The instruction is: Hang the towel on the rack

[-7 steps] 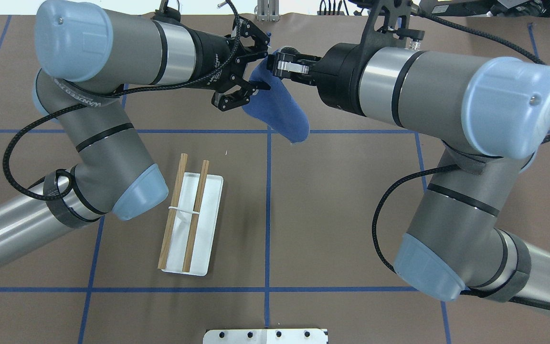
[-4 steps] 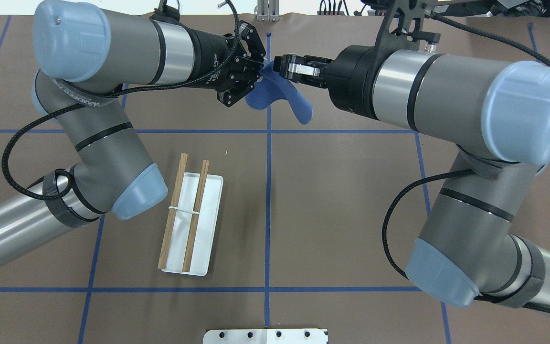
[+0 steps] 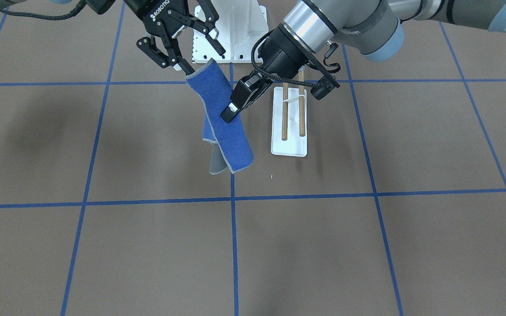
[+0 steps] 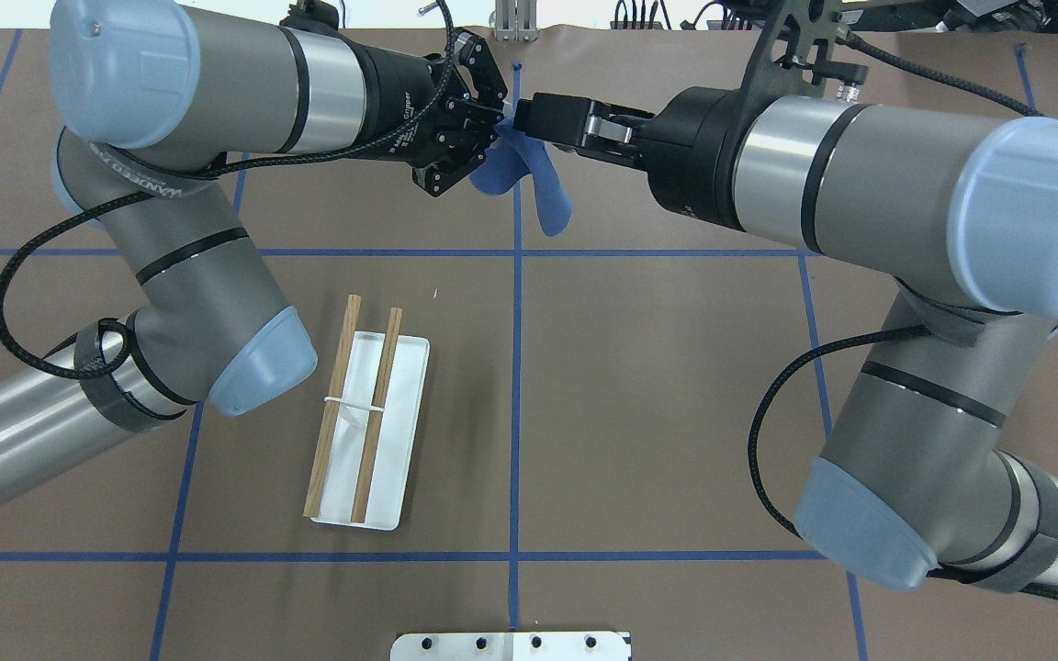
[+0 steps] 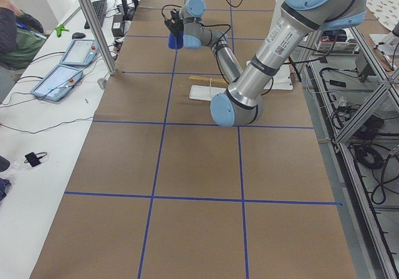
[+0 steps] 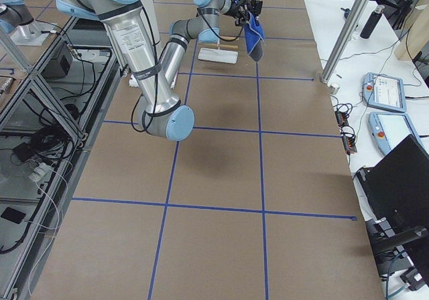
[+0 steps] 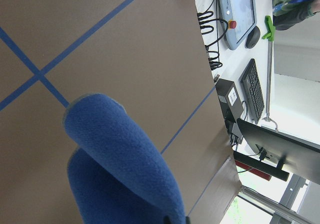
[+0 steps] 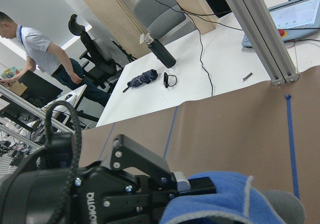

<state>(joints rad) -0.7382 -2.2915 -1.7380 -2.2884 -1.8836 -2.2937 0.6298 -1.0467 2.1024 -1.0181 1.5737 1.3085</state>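
The blue towel [image 3: 224, 131] hangs in the air over the far middle of the table, its grey underside showing at the bottom; it also shows in the overhead view [image 4: 547, 197]. My left gripper [image 3: 229, 115] is shut on the towel's middle, as also shows overhead [image 4: 500, 128]. My right gripper [image 3: 203, 61] is open at the towel's top edge, which lies between its spread fingers; overhead [image 4: 534, 115] it is edge-on. The rack [image 3: 289, 147], a white base with two wooden dowels, stands on the table on my left [image 4: 400, 386], apart from the towel.
A white bolted metal pedestal [image 3: 240, 26] stands at the table's near edge in the middle [image 4: 511, 645]. Blue tape lines grid the brown table. Both arms' elbows hang over the table on either side of the rack and centre line.
The left gripper, open around the towel a second ago, has shut on it. The right arm has shifted rightward. The towel has drawn up and hangs shorter and narrower.
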